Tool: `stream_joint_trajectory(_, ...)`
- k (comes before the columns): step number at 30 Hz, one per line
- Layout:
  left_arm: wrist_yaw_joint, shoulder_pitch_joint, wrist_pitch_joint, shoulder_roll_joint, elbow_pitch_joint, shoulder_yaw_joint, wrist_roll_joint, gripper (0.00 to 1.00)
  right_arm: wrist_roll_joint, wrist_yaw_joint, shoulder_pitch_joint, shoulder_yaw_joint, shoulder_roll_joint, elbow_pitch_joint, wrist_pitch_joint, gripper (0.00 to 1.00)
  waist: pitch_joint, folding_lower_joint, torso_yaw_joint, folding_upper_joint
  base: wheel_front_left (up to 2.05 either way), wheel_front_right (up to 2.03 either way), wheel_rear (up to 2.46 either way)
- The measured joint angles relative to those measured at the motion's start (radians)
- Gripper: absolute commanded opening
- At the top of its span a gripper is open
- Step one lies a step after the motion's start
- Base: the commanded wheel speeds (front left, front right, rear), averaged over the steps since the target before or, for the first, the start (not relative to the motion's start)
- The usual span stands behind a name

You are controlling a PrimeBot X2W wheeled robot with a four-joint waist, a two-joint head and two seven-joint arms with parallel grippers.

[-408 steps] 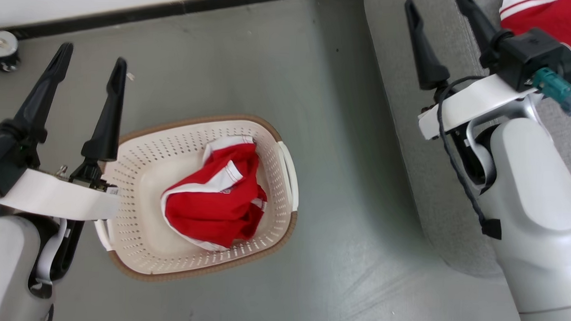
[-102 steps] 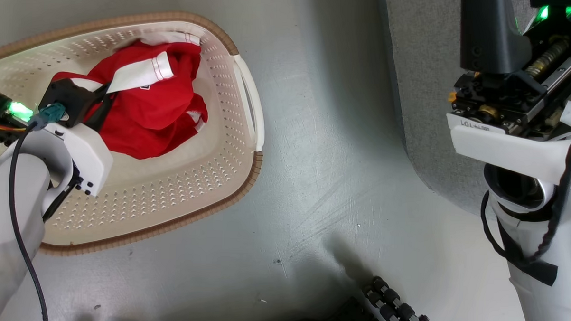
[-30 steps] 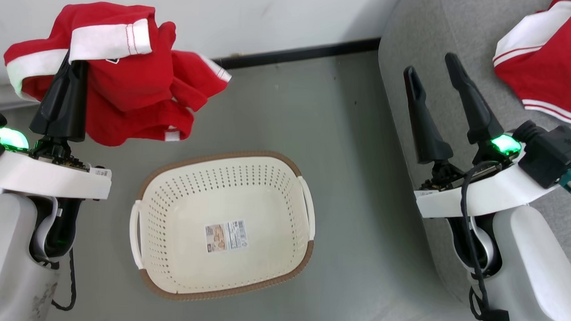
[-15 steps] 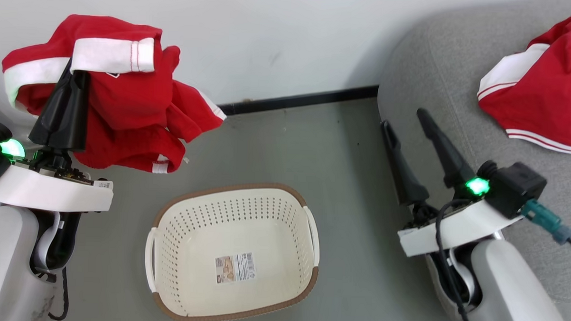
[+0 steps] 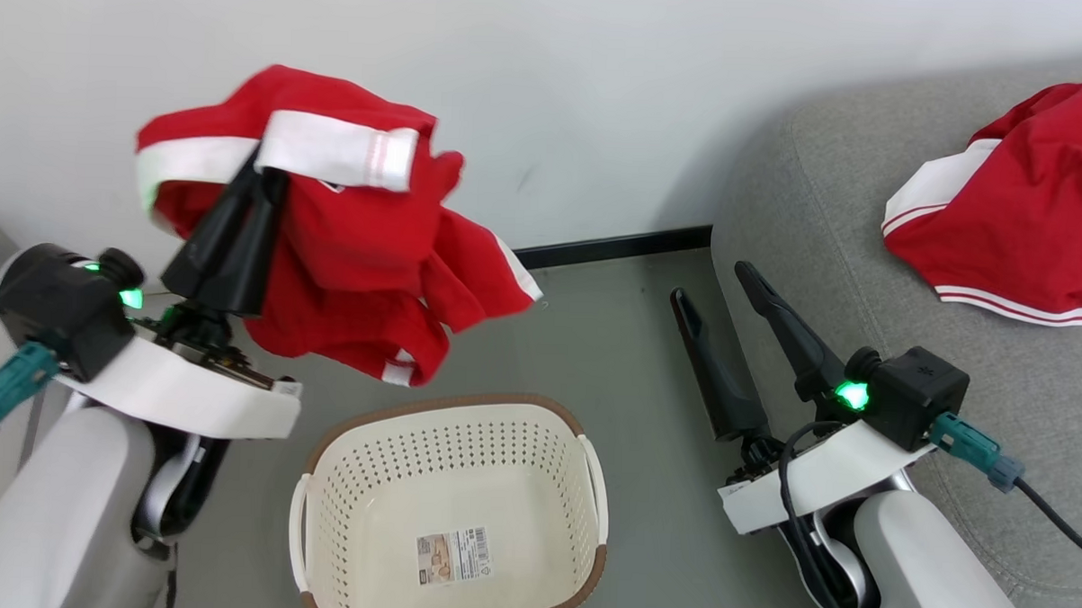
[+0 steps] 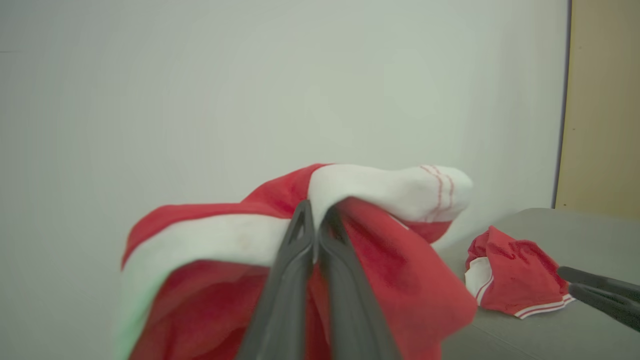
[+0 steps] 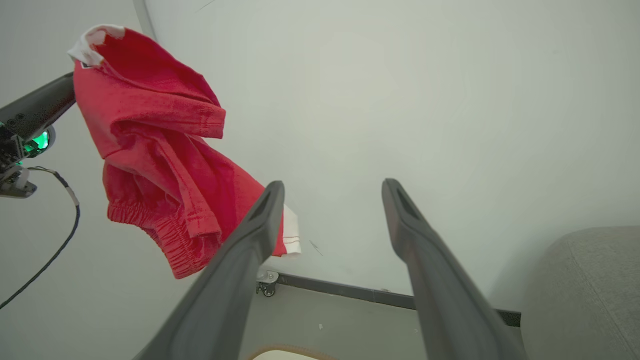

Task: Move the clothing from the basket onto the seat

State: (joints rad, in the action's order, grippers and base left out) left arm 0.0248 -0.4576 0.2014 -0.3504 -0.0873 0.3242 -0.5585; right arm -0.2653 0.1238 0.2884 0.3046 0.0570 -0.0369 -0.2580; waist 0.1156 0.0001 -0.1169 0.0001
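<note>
A red and white piece of clothing (image 5: 354, 243) hangs in the air above and to the left of the basket (image 5: 448, 400), with my left gripper (image 5: 262, 164) shut on its white band. The left wrist view has the closed fingertips (image 6: 315, 210) pinching that clothing (image 6: 390, 260). The cream basket holds nothing but a label. A second red garment (image 5: 1021, 222) lies on the grey seat (image 5: 832, 215). My right gripper (image 5: 713, 283) stands open and empty beside the seat's edge; between its fingers (image 7: 334, 186) is bare wall, with the hanging clothing (image 7: 150, 145) to the left.
A white wall with a black baseboard (image 5: 615, 245) runs behind the grey floor (image 5: 611, 360). A small caster (image 7: 267, 286) sits by the baseboard. A tan panel (image 6: 600, 100) rises beyond the seat (image 6: 525, 340), where the second garment (image 6: 515, 270) lies.
The head view has tilted up toward the wall. My left gripper has swung right with the clothing, now hanging nearer the basket. The right gripper stays open.
</note>
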Motion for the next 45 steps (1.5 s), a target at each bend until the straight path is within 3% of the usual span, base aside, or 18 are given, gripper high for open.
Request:
stream_joint_trajectory(23, 0.031, -0.052, -0.119, 0.092, -0.064, 0.177, 0.015, 0.0, -0.033, 0.0, -0.021, 0.194, 0.023, 0.029, 0.0, 1.0, -0.08, -0.0001, -0.037, 0.0, 0.0, 0.0, 0.0)
stream_joint_trajectory(35, 0.038, -0.069, -0.166, 0.126, -0.094, 0.242, 0.033, 0.0, -0.032, 0.0, -0.018, 0.201, 0.039, 0.037, 0.0, 1.0, -0.081, 0.0, -0.062, 0.0, 0.0, 0.0, 0.0)
stream_joint_trajectory(36, 0.04, -0.069, -0.167, 0.128, -0.095, 0.246, 0.033, 0.0, -0.031, 0.0, -0.018, 0.198, 0.04, 0.039, 0.0, 0.73, -0.081, -0.0001, -0.062, 0.0, 0.0, 0.0, 0.0)
stream_joint_trajectory(37, 0.04, -0.07, -0.174, 0.129, -0.096, 0.251, 0.033, 0.0, -0.031, 0.0, -0.018, 0.194, 0.04, 0.042, 0.0, 0.17, -0.08, 0.0, -0.062, 0.0, 0.0, 0.0, 0.0)
stream_joint_trajectory(38, 0.04, -0.072, -0.176, 0.13, -0.097, 0.256, 0.033, 0.0, -0.031, 0.0, -0.018, 0.192, 0.04, 0.045, 0.0, 0.0, -0.08, 0.0, -0.062, 0.0, 0.0, 0.0, 0.0)
stream_joint_trajectory(45, 0.04, -0.083, -0.192, 0.132, -0.099, 0.262, 0.033, 0.0, -0.022, 0.0, -0.018, 0.177, 0.04, 0.062, 0.0, 0.0, -0.073, 0.0, -0.062, 0.0, 0.0, 0.0, 0.0)
